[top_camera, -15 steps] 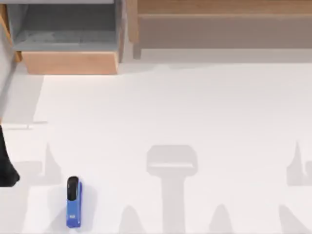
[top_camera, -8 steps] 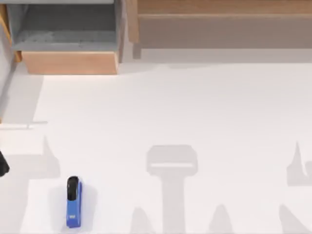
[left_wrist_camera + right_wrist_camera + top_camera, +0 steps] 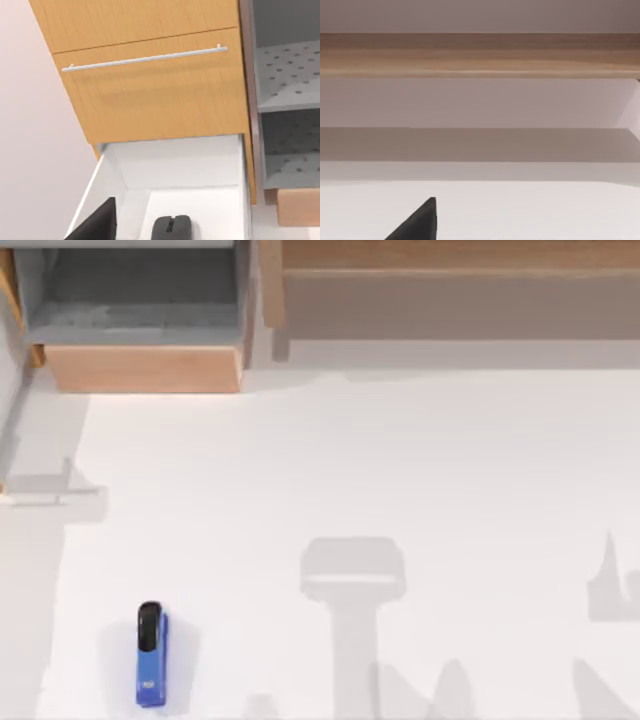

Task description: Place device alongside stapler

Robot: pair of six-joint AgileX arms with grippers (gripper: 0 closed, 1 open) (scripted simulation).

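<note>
Blue stapler (image 3: 151,655) on table; dark device (image 3: 171,229) in drawer (image 3: 227,170)

Top view looks straight down on table (image 3: 400,460); left wrist faces cabinet (image 3: 150,95) close; right wrist perhaps shelf.

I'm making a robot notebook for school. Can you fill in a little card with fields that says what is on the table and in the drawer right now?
stapler: small blue stapler with a rounded black end, lying flat near the table's front left
table: plain white tabletop
drawer: open white drawer under a closed wooden drawer front with a thin silver bar handle
device: dark rounded device, looks like a computer mouse, lying inside the open drawer
shelves: grey dotted shelves beside the drawers
task progress: device not yet beside the stapler
</note>
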